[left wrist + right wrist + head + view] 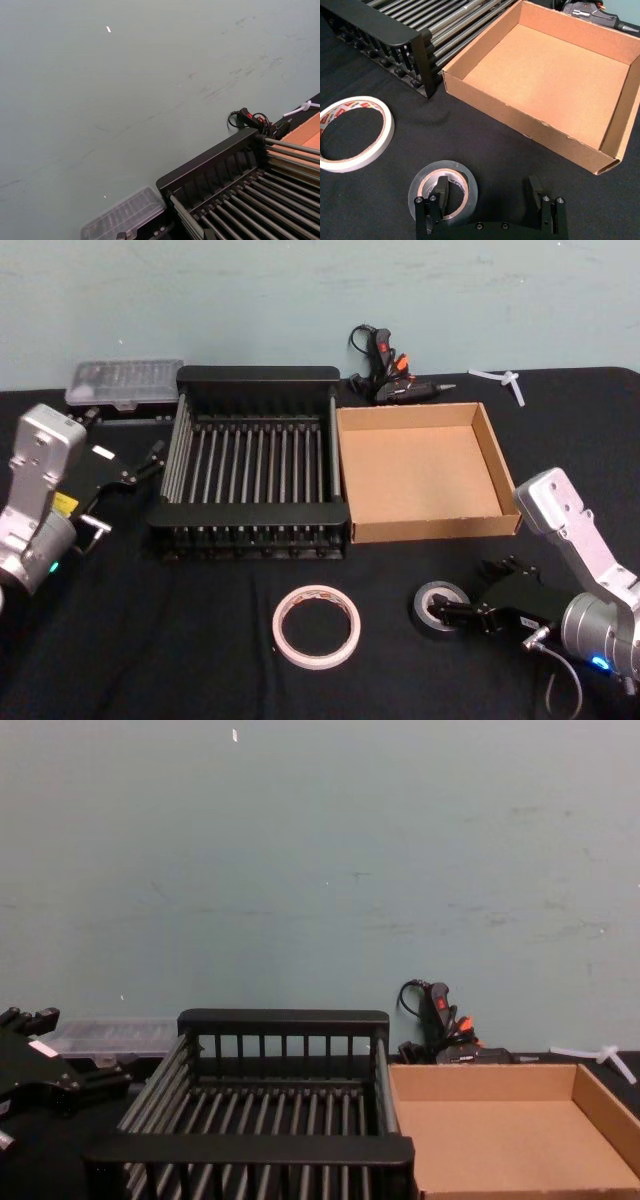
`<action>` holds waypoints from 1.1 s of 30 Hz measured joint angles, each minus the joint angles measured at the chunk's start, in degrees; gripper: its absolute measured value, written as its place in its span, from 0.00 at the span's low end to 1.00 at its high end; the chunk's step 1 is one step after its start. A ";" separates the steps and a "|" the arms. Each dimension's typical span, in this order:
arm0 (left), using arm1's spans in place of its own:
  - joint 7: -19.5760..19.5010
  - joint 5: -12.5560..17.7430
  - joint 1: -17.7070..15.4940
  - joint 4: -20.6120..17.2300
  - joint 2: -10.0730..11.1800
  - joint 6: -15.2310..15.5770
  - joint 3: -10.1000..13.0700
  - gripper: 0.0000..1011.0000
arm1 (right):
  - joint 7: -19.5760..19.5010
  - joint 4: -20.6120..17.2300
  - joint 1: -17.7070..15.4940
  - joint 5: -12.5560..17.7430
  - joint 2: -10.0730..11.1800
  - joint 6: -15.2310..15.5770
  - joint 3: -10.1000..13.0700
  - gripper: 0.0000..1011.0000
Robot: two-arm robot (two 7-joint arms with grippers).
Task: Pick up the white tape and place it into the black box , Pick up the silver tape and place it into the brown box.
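Start at the left edge of the desk: your left gripper (pixel 150 462) hangs parked beside the black box (pixel 250 373), jaws parted and holding nothing, well clear of both rolls, so it seems to be kept out of the way while the other arm works. The black box sits toward the back of the desk with its slatted floor bare, and the brown box (pixel 500 460) stands just beside it on the right, walls nearly touching, its plain inside also bare; paired like that, either drop is a short carry from the front edge. Along that front edge the white tape (pixel 316 625) lies flat on the cloth, out in front of the black box it belongs in and untouched. Further right the silver tape (pixel 440 607) lies flat too, in front of the brown box, and here your right gripper (pixel 462 615) is low over it with fingers spread: one finger (pixel 441 192) sits over the centre hole, the other (pixel 536 190) outside the roll, so the jaws straddle one wall of the ring, likely set up to pinch it. Nothing is gripped yet.
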 joint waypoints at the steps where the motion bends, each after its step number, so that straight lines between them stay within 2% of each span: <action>1: 0.00 0.00 0.00 0.00 0.00 0.00 0.00 0.99 | 0.00 0.00 0.00 0.00 0.01 0.00 0.00 0.99; 4: 0.00 0.00 0.00 0.00 0.00 0.00 0.00 0.99 | 0.00 0.00 0.00 0.07 0.02 0.00 0.00 0.99; 9: 0.00 0.00 0.00 0.00 0.00 0.00 0.00 0.99 | -0.01 0.00 0.00 0.14 0.05 0.00 -0.01 0.90; 15: 0.00 0.00 0.00 0.00 0.00 0.00 0.00 0.99 | -0.02 -0.02 -0.01 0.23 0.08 -0.02 -0.04 0.71; 18: 0.00 0.00 0.00 0.00 0.00 0.00 0.00 0.99 | -0.03 -0.02 0.00 0.25 0.09 -0.02 -0.05 0.66; 19: 0.00 0.00 0.00 0.00 0.00 0.00 0.00 0.99 | -0.03 -0.02 0.00 0.26 0.10 -0.03 -0.05 0.60; 23: 0.00 0.00 0.00 0.00 0.00 0.00 0.00 0.99 | -0.05 -0.02 0.00 0.29 0.11 -0.04 -0.05 0.50; 28: 0.00 0.00 0.00 0.00 0.00 0.00 0.00 0.99 | -0.07 -0.02 0.00 0.31 0.11 -0.05 -0.05 0.34; 29: 0.00 0.00 0.00 0.00 0.00 0.00 0.00 0.99 | -0.07 -0.02 0.00 0.32 0.11 -0.05 -0.05 0.27; 33: 0.00 0.00 0.00 0.00 0.00 0.00 0.00 0.99 | -0.08 -0.02 -0.01 0.34 0.11 -0.05 -0.05 0.17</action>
